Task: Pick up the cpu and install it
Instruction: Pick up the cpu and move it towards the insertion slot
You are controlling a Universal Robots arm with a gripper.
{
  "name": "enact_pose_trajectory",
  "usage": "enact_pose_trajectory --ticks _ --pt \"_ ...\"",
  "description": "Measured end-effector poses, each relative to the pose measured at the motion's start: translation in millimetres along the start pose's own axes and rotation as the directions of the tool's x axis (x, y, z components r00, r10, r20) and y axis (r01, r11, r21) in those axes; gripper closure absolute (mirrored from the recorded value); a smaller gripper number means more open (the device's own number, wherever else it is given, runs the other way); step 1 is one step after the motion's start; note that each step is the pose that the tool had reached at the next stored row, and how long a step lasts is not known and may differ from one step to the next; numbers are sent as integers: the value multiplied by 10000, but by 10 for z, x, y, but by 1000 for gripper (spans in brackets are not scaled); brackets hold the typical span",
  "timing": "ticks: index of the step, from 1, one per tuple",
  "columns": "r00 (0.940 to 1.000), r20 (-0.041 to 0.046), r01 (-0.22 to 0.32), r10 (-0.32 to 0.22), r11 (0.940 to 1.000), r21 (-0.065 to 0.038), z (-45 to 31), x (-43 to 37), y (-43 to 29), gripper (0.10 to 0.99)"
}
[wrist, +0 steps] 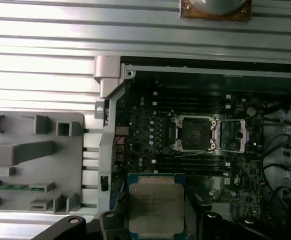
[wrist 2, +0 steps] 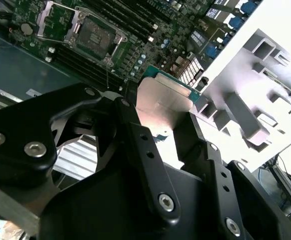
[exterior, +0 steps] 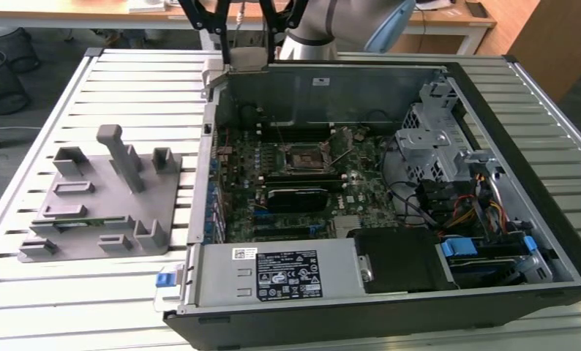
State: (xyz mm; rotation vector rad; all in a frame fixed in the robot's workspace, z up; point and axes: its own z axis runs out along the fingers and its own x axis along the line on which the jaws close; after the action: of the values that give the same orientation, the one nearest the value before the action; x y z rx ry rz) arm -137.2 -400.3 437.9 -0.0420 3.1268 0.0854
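A slatted metal counter is catching bright light, its ribs glaring pale. Beyond the counter's far edge, a light wooden desk is standing on a dark grey floor. Off the counter's far corner, on the exterior view's left, a black wire bin is sitting on that floor. Past the opposite far corner, a brown wooden panel is rising.

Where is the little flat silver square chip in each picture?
Exterior view: the flat silver-grey square cpu sits in the black gripper, above a corner of the open computer case.
Second wrist view: cpu clamped, the green motherboard beyond it.
First wrist view: cpu clamped, the same motherboard beyond it.
Shared landmark: the empty black-framed square socket.
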Motion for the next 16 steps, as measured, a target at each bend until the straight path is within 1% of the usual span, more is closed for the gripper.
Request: enact_pose_trajectory --ticks 5,9,16 --pt "10000 22 1 -1 10000 0 27 -65 57 549" --pt "10000 26 1 -1 10000 -2 52 -106 66 549" --pt "10000 25 -4 4 10000 -2 97 -292 62 549"
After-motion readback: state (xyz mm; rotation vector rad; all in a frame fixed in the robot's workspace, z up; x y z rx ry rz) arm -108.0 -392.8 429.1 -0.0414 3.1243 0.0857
